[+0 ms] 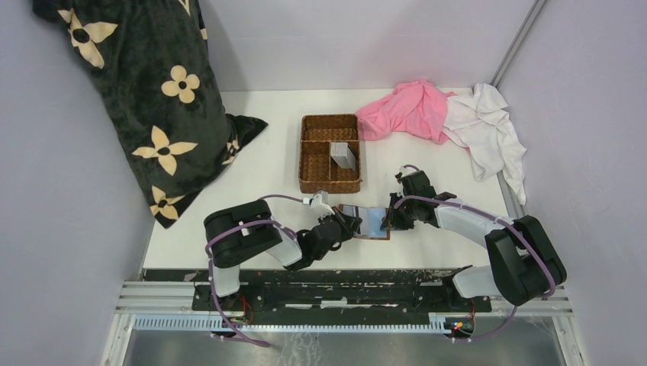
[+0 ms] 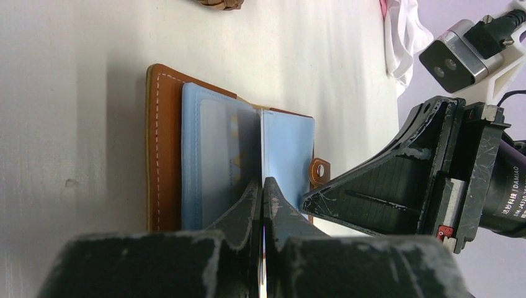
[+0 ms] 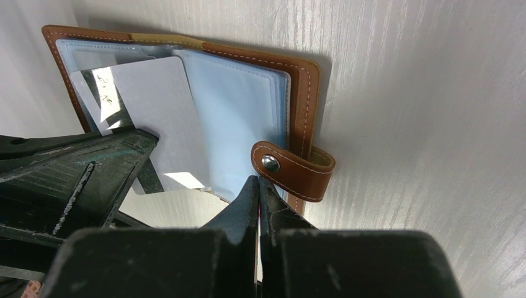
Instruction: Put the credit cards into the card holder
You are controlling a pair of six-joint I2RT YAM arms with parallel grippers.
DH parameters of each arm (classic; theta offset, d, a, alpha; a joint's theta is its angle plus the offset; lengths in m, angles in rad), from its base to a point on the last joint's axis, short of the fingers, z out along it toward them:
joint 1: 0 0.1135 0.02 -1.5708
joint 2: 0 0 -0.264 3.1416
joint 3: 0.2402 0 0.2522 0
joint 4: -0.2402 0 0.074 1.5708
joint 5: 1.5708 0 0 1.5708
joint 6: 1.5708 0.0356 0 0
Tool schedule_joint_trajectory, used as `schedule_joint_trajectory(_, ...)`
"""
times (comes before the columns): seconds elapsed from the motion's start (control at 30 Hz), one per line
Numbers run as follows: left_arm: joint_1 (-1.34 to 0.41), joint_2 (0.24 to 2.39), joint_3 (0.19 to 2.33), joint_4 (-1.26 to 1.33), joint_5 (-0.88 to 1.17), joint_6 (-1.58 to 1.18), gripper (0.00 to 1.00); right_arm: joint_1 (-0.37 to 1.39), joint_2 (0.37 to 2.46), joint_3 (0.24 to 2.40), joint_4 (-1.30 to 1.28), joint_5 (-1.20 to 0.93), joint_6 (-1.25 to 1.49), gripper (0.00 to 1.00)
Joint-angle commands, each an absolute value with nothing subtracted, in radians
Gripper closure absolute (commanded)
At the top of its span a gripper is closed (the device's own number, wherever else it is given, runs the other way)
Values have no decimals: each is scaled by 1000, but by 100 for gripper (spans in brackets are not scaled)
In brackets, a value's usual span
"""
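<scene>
1. The left tool [image 2: 263, 194] has its fingers pressed together, tips at the edge of the blue plastic sleeves [image 2: 211, 155] of the card holder [image 2: 164, 149]. A credit card is nipped between them.
2. The right tool [image 3: 257, 189] is also pressed together, its tips just beside the snap tab [image 3: 291, 171].
3. The card holder lies open on the table [image 1: 267, 175], near the front edge, between the two tools.
4. One pale credit card [image 3: 152, 105] is held tilted over the sleeves by the left tool.
5. More credit cards [image 1: 344, 155] stand in a right-hand compartment of the wicker basket [image 1: 317, 164], just beyond.
6. A pink cloth [image 1: 408, 110] and a white cloth [image 1: 488, 130] lie far right, and a black floral pillow [image 1: 145, 99] far left.
</scene>
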State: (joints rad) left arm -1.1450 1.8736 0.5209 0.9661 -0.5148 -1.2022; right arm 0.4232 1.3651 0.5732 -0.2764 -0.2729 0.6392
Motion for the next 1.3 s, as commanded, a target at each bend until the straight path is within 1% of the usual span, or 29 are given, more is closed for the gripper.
schedule_joint_trajectory(0.0, -1153, 1884, 527, 951, -571, -1117, 97, 420, 1386, 556, -258, -249, 633, 99)
schedule_joint_trajectory(0.2, -1141, 1860, 517, 930, -571, -1051, 97, 418, 1384, 556, -259, -249, 632, 99)
schedule_joint_trajectory(0.33, -1120, 1873, 523, 923, -523, -1020, 97, 417, 1390, 555, -257, -249, 630, 99)
schedule_joint_trajectory(1.27, -1115, 1931, 572, 750, -521, -945, 97, 414, 1396, 569, -268, -252, 629, 99)
